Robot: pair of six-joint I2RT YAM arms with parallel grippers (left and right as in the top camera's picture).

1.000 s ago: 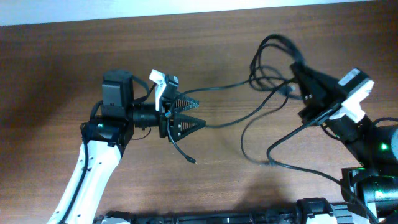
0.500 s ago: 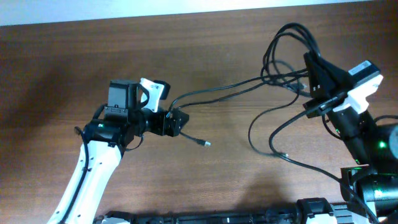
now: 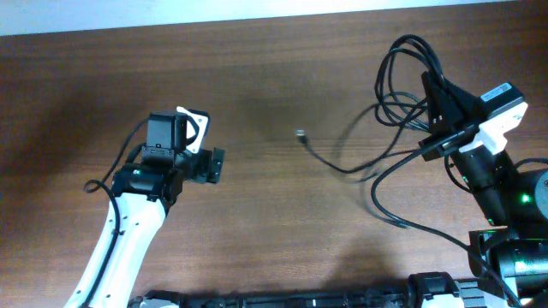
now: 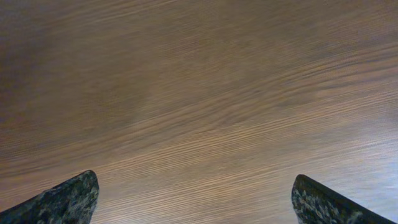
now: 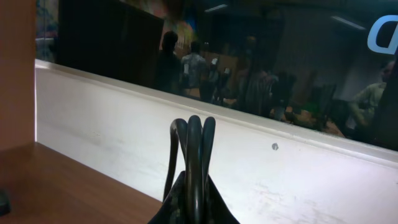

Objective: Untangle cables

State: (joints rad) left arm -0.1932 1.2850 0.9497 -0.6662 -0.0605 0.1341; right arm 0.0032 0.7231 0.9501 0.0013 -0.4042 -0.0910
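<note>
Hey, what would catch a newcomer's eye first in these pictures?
Black cables stand pinched in the right claw at the right of the table, loops spilling leftward, one plug end lying loose near the middle. The left claw hangs open over the wood, holding nothing.

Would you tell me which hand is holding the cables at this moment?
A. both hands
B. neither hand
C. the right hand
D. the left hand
C: the right wrist view shows the cables pinched in the right hand, while the left hand is open over bare table.
</note>
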